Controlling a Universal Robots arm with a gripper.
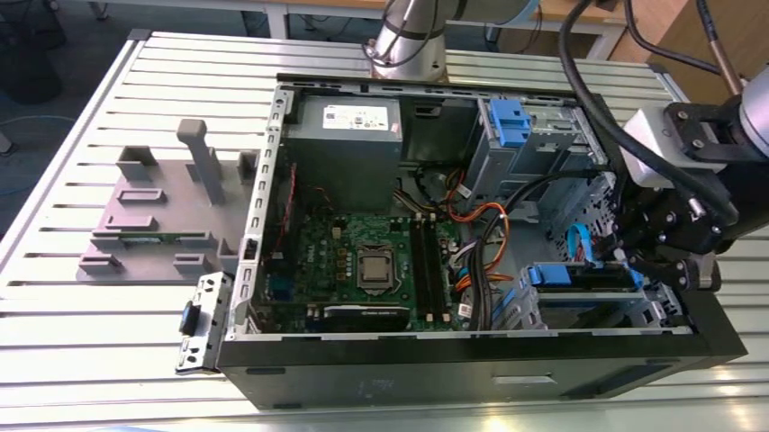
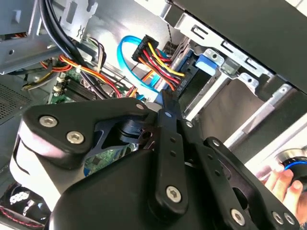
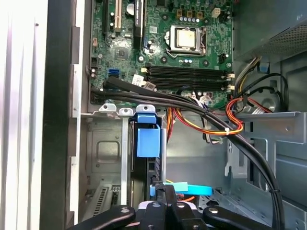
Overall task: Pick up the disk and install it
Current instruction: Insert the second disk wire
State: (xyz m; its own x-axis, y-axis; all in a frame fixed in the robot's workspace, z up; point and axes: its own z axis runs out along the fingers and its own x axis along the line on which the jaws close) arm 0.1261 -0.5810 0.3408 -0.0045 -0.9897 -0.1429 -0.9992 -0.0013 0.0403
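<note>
Disk [image 1: 584,275] sits slotted in the open computer case [image 1: 481,369] on a slatted table [image 1: 72,297].

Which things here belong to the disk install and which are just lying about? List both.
Job in hand:
disk in its blue carrier, sitting in the case's lower bay
gripper close beside it

Lying about:
grey plastic stand
blue-tabbed drive cage
power supply
motherboard

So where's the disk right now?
The disk sits in the silver bay inside the computer case, at the exterior view's lower right, just beside the gripper and right of the motherboard.
</note>
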